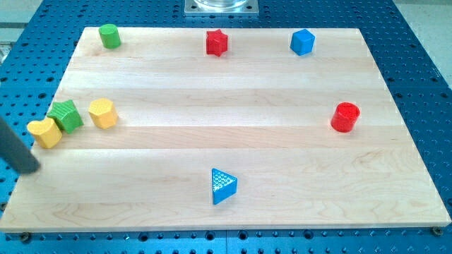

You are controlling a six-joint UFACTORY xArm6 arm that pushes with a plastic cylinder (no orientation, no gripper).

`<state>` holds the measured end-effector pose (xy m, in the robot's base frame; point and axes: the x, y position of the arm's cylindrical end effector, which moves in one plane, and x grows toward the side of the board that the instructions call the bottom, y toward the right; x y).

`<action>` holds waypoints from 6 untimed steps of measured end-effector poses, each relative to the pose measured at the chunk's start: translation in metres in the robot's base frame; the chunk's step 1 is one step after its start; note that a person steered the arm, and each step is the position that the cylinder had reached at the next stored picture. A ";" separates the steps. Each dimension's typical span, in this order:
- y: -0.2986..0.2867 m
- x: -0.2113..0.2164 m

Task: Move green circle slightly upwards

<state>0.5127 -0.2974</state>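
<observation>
Tip (30,168) below yellow heart block (46,132).

The straight dark rod is seen at the view's left edge, tilted, its upper part cut off by the frame. My tip (31,168) is set down at its lower right end.

Upright green circle (109,35), board's top-left corner
</observation>
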 end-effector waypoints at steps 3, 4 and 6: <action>0.034 -0.097; 0.041 -0.172; 0.056 -0.293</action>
